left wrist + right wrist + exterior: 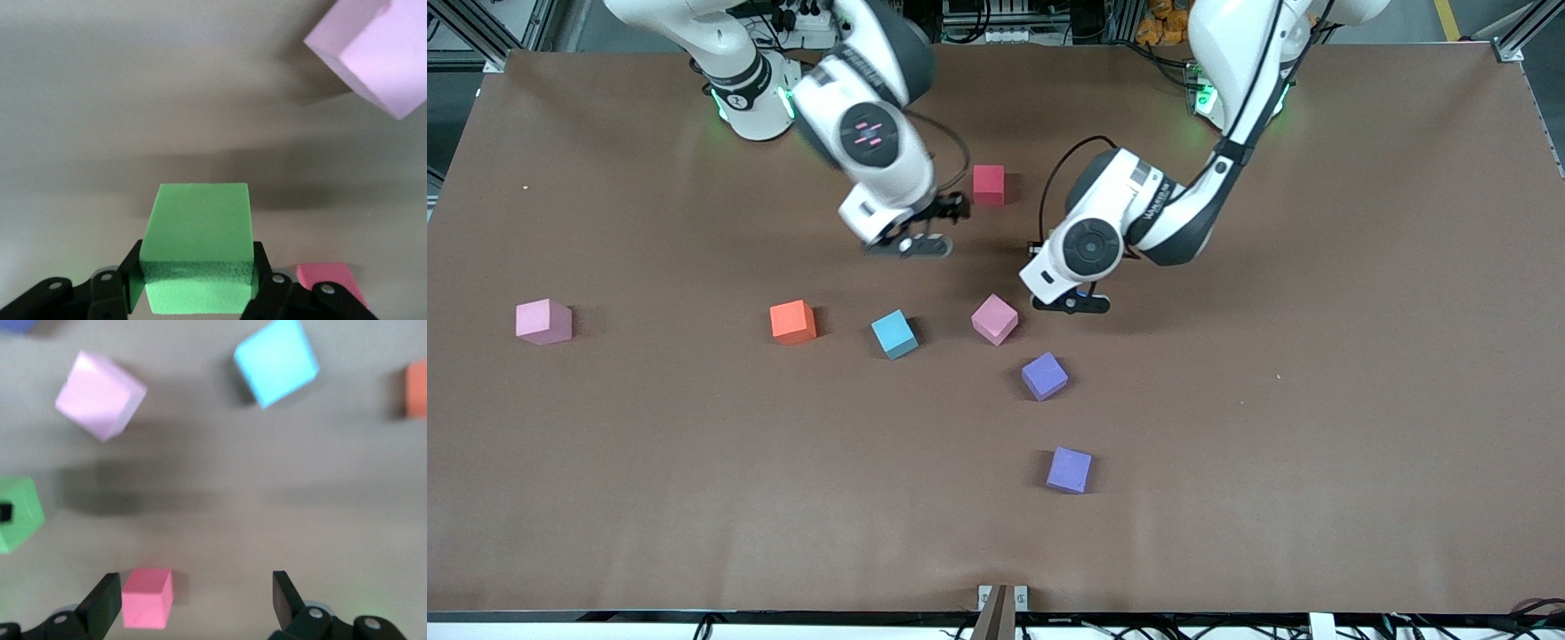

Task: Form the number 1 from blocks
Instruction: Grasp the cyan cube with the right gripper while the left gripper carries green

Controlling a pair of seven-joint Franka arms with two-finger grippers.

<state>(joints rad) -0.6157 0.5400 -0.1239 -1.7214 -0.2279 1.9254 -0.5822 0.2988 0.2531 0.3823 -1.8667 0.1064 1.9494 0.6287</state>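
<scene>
Front view, brown table [1316, 444], scattered blocks [889, 334]; cables [809, 18] along its edge

Setting: robotics laboratory, tabletop manipulation cell.

Evidence:
- Table [1316, 444]: large, covered edge to edge in plain brown matte sheeting, no household furnishings on it.
- Two white robot arms, bases bolted along the table's edge farthest from the front camera; green status lights [1202, 96] glow at the bases.
- Aluminium extrusion framing [1529, 27] at the table's corners by the bases.
- Black cable bundles [1165, 62] and a power strip [805, 18] just past the table's edge by the bases.
- Grey floor with a yellow marking line [1449, 18] near the framing.
- Camera mount bracket [1000, 604] at the table's edge nearest the front camera.
</scene>
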